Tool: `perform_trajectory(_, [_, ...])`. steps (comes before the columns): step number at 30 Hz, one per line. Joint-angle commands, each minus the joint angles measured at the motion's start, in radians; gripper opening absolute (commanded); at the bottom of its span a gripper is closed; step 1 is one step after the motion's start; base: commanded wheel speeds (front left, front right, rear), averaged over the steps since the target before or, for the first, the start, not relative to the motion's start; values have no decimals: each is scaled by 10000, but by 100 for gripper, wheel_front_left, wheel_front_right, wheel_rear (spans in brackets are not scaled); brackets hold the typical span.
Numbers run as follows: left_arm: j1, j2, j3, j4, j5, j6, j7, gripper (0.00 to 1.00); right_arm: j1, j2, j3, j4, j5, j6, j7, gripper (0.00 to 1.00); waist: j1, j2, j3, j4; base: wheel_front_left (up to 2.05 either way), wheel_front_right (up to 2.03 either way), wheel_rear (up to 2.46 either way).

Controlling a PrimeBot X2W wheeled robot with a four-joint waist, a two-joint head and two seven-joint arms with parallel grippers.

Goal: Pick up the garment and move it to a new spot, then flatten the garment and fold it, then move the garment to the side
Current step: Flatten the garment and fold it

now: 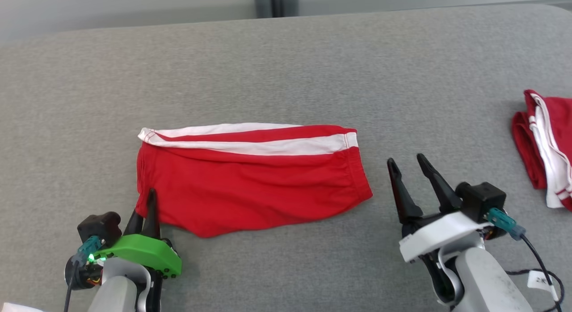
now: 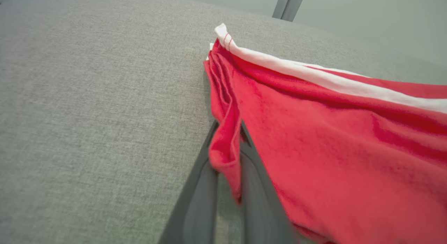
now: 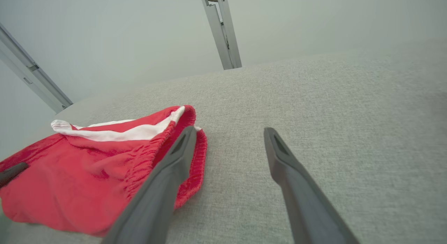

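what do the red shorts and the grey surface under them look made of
Red shorts: soft matte knit, probably cotton jersey; it creases and drapes limply, one edge gathered. Grey surface: matte woven upholstery-like cloth; flecked weave texture shows, edge looks padded.

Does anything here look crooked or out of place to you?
Only slightly. The shorts lie folded but skewed: their near edge slants, and the near left corner is bunched up, pinched by the jaws of the left gripper. A second red garment sits folded far to the right.
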Motion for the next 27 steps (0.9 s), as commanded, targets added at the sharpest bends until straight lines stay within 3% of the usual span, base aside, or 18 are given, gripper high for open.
perform_trajectory(1, [189, -61, 191, -111, 135, -64, 5, 100, -215, -39, 183, -34, 65, -10, -38, 100, 0, -1, -222, 513, 0, 0, 0])
perform_trajectory(8, [297, -440, 568, -535, 750, -186, 6, 100, -1026, -47, 1060, 889, 22, -10, -38, 100, 0, -1, -74, 1032, 0, 0, 0])
perform_trajectory(19, [228, -665, 392, -934, 867, -258, 6, 100, -1461, -44, 616, 3701, -348, -12, -6, 100, 0, -1, 300, 1550, 0, 0, 0])
perform_trajectory(20, [229, -663, 347, -956, 841, -259, 6, 100, -1460, -46, 615, 3874, -274, -13, 11, 92, 0, -1, 335, 1559, 0, 0, 0])
perform_trajectory(21, [225, -661, 321, -969, 804, -259, 6, 100, -1457, -46, 660, 3974, -240, -15, 26, 56, 0, -1, 358, 1566, 0, 0, 0])
perform_trajectory(23, [213, -637, 280, -1006, 774, -260, 6, 100, -1440, -42, 765, 4062, -163, -13, 49, 15, 0, -1, 410, 1570, 0, 0, 0])
perform_trajectory(24, [219, -626, 264, -1036, 762, -260, 6, 100, -1435, -41, 820, 4087, -107, -15, 54, 0, 0, -1, 430, 1566, 0, 0, 0])
perform_trajectory(27, [245, -564, 239, -1067, 716, -261, 6, 100, -1388, -36, 846, 4040, 96, -15, 57, 0, 0, -1, 450, 1533, 0, 0, 0])
